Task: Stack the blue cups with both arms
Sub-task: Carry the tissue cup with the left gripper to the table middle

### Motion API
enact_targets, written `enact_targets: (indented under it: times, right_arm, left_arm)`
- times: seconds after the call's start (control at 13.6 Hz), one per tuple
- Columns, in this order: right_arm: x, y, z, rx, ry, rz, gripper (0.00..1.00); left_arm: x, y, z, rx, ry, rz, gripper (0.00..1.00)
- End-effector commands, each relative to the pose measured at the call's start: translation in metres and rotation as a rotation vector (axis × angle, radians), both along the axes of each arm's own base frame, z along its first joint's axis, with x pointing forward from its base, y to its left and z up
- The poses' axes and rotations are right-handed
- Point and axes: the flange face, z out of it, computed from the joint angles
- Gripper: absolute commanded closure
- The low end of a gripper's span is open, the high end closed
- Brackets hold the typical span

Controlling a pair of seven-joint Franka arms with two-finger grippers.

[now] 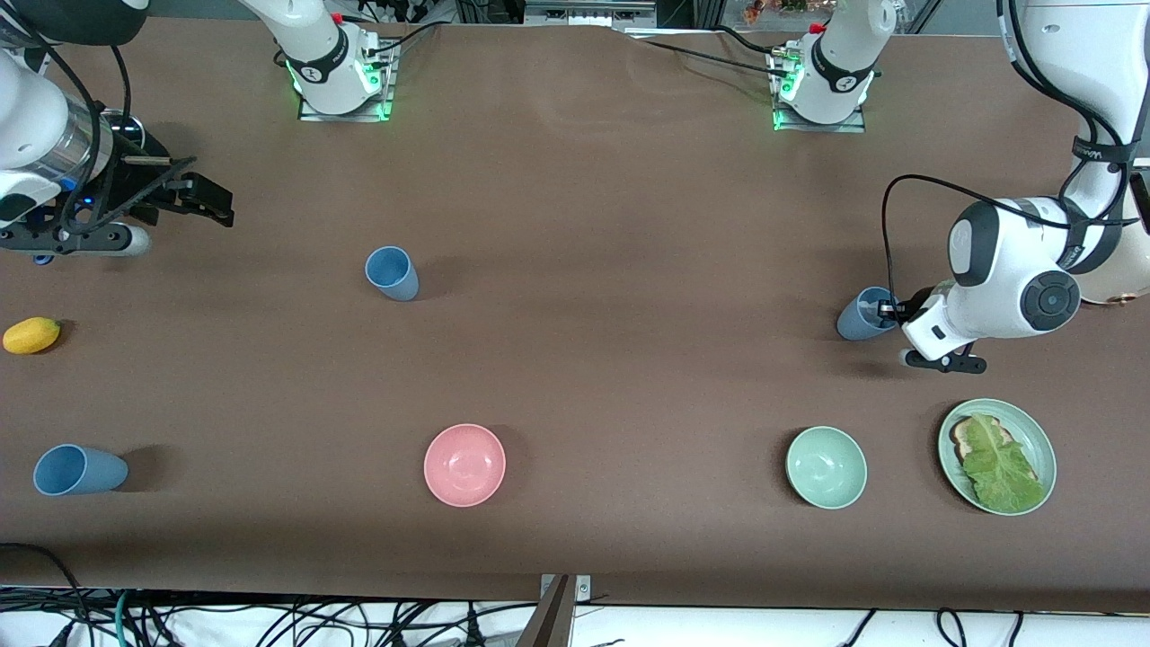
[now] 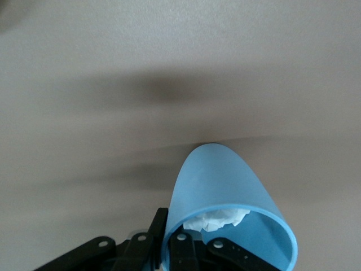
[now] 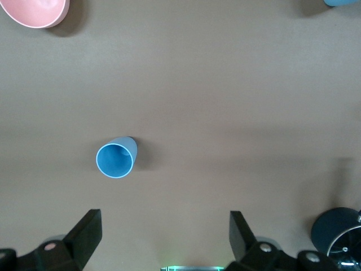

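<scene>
Three blue cups are in view. One blue cup (image 1: 392, 272) stands upright mid-table and shows in the right wrist view (image 3: 115, 158). A second blue cup (image 1: 79, 469) stands upright near the front edge at the right arm's end. My left gripper (image 1: 888, 311) is shut on the rim of the third, greyer blue cup (image 1: 861, 316), one finger inside and one outside (image 2: 171, 237). That cup (image 2: 217, 180) is tilted and has white crumpled paper inside. My right gripper (image 1: 211, 202) is open and empty (image 3: 163, 237), up in the air at the right arm's end.
A pink bowl (image 1: 464, 465) and a pale green bowl (image 1: 826, 466) sit near the front edge. A green plate (image 1: 1042, 445) with lettuce and bread is at the left arm's end. A yellow fruit (image 1: 31, 335) lies at the right arm's end.
</scene>
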Motion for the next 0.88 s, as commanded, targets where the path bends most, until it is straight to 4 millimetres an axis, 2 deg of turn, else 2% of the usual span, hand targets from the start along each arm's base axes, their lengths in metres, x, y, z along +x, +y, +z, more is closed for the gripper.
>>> enact_targets:
  times: [0.0, 0.15, 0.29, 0.66, 0.81]
  right_arm:
    - [0.004, 0.0, 0.006, -0.005, -0.008, -0.014, 0.0]
    - [0.004, 0.0, 0.006, -0.005, -0.008, -0.014, 0.0]
    - [0.004, 0.0, 0.006, -0.005, -0.008, -0.014, 0.0]
    - [0.005, 0.002, 0.004, -0.005, -0.004, -0.011, 0.0]
    - [0.005, 0.002, 0.004, -0.005, -0.004, -0.011, 0.0]
  left_arm:
    - [0.015, -0.01, 0.021, -0.017, -0.03, 0.003, 1.0]
    - [0.024, -0.046, 0.041, -0.039, 0.0, 0.055, 1.0]
    - [0.025, -0.098, 0.053, -0.044, 0.026, 0.136, 1.0]
    - [0.016, -0.253, 0.069, -0.007, 0.016, 0.297, 1.0]
    - [-0.004, -0.327, 0.052, 0.029, 0.038, 0.318, 1.0]
